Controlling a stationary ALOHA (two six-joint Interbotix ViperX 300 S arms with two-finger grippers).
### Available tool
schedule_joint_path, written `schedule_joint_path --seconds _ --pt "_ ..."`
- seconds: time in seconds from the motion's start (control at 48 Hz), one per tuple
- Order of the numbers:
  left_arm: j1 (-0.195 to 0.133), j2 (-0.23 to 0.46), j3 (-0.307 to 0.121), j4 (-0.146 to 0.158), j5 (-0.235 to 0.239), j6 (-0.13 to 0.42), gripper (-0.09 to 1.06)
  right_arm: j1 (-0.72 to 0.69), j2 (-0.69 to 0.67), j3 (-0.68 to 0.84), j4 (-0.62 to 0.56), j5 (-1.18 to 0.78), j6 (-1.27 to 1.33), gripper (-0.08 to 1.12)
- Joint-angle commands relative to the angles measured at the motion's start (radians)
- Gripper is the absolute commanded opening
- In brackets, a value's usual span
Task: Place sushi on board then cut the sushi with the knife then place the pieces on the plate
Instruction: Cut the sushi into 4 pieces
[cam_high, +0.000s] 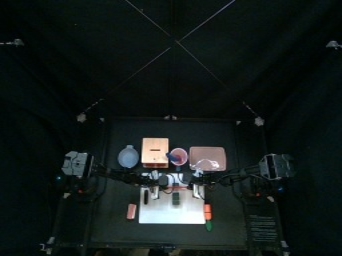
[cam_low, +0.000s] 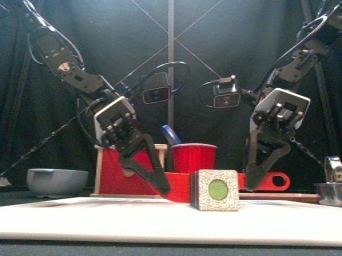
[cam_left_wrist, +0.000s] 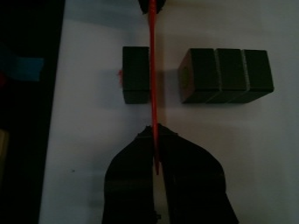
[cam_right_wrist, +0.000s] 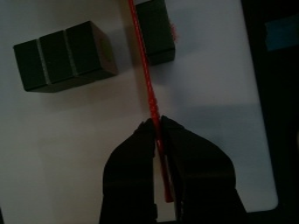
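Inside my left pincer (cam_left_wrist: 155, 131), left wrist view: red knife (cam_left_wrist: 152, 79), clamped tight, blade edge-on over the white cutting board (cam_left_wrist: 93, 131), between a single sushi block (cam_left_wrist: 135, 72) and the three-block sushi roll (cam_left_wrist: 225, 75). Right wrist view: my right pincer (cam_right_wrist: 160, 127) closed on the knife too. Front view: sushi end-on, the gap hidden behind the nearest block; red cup (cam_low: 194, 158) and blue-grey bowl (cam_low: 56, 180) behind. Top view: pincer tips too small to read; pink tray (cam_high: 209, 158) beyond the board.

Sushi roll (cam_low: 215, 190) on white board (cam_low: 80, 222), left gripper (cam_low: 160, 188) and right gripper (cam_low: 253, 175) flanking; red cup (cam_low: 195, 157) behind.
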Motion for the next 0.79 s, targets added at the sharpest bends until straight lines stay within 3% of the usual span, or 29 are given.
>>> schedule_joint_path --seconds 0.021,0.208,0.438,0.583,0.792 --pt "0.008 -0.017 -0.003 0.017 0.003 0.000 0.33 -0.021 -0.026 -0.005 -0.008 0.011 0.003 0.27" --pt "0.012 -0.032 -0.005 0.023 0.005 -0.002 0.33 -0.026 -0.054 -0.018 -0.009 0.057 0.003 0.27" --pt "0.000 -0.132 -0.011 0.025 0.049 -0.003 0.33 -0.012 -0.146 -0.051 -0.005 0.121 0.003 0.27" --pt "-0.049 -0.169 -0.011 0.023 0.063 -0.003 0.33 0.021 -0.178 -0.049 0.014 0.121 0.003 0.27" --pt "-0.106 -0.153 -0.014 0.000 0.063 -0.008 0.33 0.089 -0.170 -0.040 0.051 0.110 0.005 0.27"
